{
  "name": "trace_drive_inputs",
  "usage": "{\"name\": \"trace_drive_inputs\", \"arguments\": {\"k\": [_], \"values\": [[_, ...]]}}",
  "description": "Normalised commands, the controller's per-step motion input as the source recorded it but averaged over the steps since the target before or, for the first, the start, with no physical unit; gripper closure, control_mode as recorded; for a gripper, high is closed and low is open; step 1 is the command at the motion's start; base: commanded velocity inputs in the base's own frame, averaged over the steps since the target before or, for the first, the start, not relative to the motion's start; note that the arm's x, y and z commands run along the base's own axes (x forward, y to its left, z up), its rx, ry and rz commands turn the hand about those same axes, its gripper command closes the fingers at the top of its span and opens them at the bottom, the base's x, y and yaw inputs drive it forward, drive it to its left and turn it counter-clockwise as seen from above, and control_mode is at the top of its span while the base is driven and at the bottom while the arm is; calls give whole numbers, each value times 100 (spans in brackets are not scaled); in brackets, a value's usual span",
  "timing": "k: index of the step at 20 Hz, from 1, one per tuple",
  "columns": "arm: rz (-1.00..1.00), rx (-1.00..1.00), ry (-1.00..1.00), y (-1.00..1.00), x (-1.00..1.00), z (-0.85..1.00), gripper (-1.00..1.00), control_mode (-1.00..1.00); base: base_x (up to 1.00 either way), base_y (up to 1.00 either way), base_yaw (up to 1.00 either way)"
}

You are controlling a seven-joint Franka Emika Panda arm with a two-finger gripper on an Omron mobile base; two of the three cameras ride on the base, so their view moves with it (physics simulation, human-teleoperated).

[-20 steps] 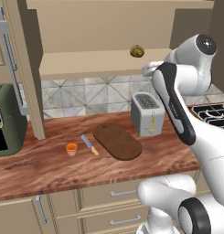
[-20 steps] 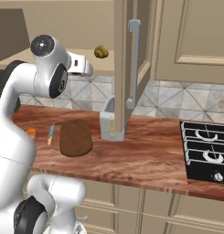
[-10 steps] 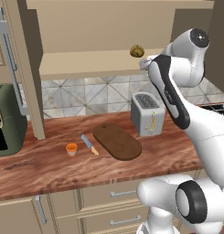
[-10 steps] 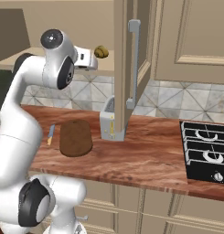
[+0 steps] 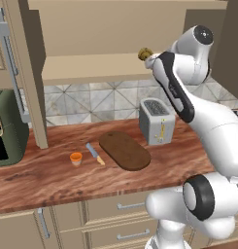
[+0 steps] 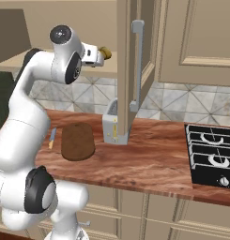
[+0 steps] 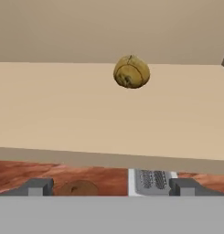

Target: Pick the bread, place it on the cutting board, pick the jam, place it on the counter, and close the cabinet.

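Claw: the white arm's two-finger gripper (image 7: 111,186) shows its dark tips far apart at the bottom corners of the hand view – spread wide, pinching nothing.
Bread: the small round olive-brown bun (image 7: 131,71) sits upper centre in the hand view, on the pale shelf ahead of the tips and apart from them; in the left base view it lies at upper centre right, just left of the hand (image 5: 145,53).
Cabinet: the beige-tan upper wall cabinet (image 5: 91,68) with its long grey bar handle stands open across the top of the left base view.
Toaster: a grey metal toaster (image 5: 157,121) stands at centre right, under the shelf.
Board: the flat dark brown oval wooden cutting board (image 5: 124,150) lies at centre, bare, just left of the toaster.
Knife: a small tan-handled knife (image 5: 94,153) lies just left of the board.
Jam: the tiny orange cup-shaped jar (image 5: 76,158) stands left of centre – already on the worktop, near the knife.
Counter: the long reddish-brown wood-grain worktop (image 5: 52,177) spans the lower half.
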Motion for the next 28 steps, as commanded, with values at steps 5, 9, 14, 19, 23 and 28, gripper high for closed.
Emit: {"name": "trace_drive_inputs", "arguments": {"k": [5,9,14,19,23,28], "values": [[0,0,0,0,41,0,-100,-100,0,0,0],[0,0,0,0,41,0,-100,-100,0,0,0],[0,0,0,-3,38,0,-100,-100,0,0,0],[0,0,0,-6,37,0,-100,-100,0,0,0],[0,0,0,-6,37,0,-100,-100,0,0,0],[0,0,0,-5,39,0,-100,-100,0,0,0]]}}
